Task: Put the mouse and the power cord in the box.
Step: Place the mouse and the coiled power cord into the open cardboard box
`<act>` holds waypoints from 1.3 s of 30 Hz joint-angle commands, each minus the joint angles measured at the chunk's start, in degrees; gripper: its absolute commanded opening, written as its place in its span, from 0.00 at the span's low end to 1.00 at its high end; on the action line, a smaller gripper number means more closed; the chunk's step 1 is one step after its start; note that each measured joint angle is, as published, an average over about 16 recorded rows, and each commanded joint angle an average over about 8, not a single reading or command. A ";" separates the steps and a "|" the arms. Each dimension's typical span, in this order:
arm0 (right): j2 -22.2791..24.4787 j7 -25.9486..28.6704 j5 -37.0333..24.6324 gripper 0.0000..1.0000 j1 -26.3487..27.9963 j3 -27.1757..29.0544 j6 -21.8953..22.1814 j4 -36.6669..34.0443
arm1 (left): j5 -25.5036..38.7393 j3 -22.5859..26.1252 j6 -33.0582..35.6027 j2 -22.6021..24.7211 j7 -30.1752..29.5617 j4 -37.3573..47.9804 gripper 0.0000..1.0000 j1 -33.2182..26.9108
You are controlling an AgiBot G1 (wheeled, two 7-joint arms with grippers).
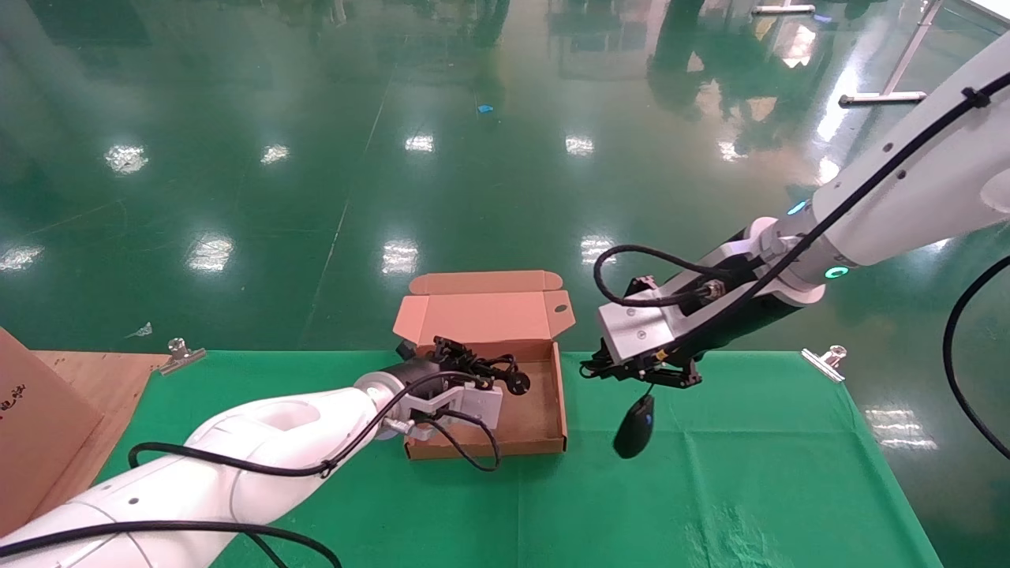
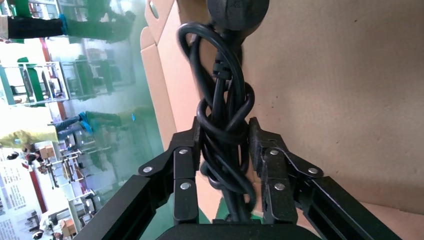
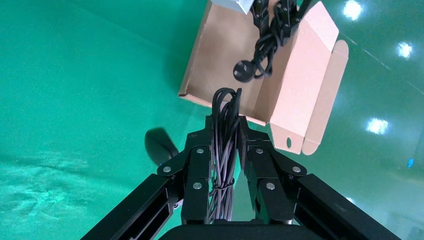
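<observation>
Glossy green flooring (image 1: 316, 158) fills the far background, and a table covered with green cloth (image 1: 710, 489) takes up the near part of the scene. At the far left, a brown cardboard panel (image 1: 31, 426) and a strip of bare wood (image 1: 102, 379) are seen, with a metal clip (image 1: 180, 353) fastened at the cloth's far left edge. The left gripper (image 1: 473, 364) is held over the box (image 1: 552, 410), which lies open on the cloth near the table's middle with its lid (image 1: 481, 312) raised at the far side. The power cord (image 2: 225, 125) is clamped between the left gripper's fingers (image 2: 185, 170), its rounded plug (image 1: 518, 383) hanging above the box's floor. To the right of the box, the right gripper (image 1: 641, 369) is raised above the cloth and is clenched on the mouse's bundled cable (image 3: 223, 145). The mouse (image 1: 634, 426) is suspended below it by that cable, just right of the box's right wall. A second metal clip (image 1: 824, 361) is fixed at the cloth's far right edge.
</observation>
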 commanded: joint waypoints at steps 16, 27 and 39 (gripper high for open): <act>-4.25 1.61 0.11 0.00 1.67 -0.03 0.39 0.53 | -11.11 0.66 6.72 -5.74 1.38 -9.13 1.00 -4.51; -7.45 6.13 2.67 0.00 0.88 -2.52 5.14 6.88 | -20.70 -3.90 10.31 -24.25 9.14 -26.36 1.00 -4.17; -7.98 12.63 5.17 0.00 -4.94 -12.48 27.44 18.68 | -28.21 -7.98 9.64 -41.15 8.40 -37.96 1.00 -1.39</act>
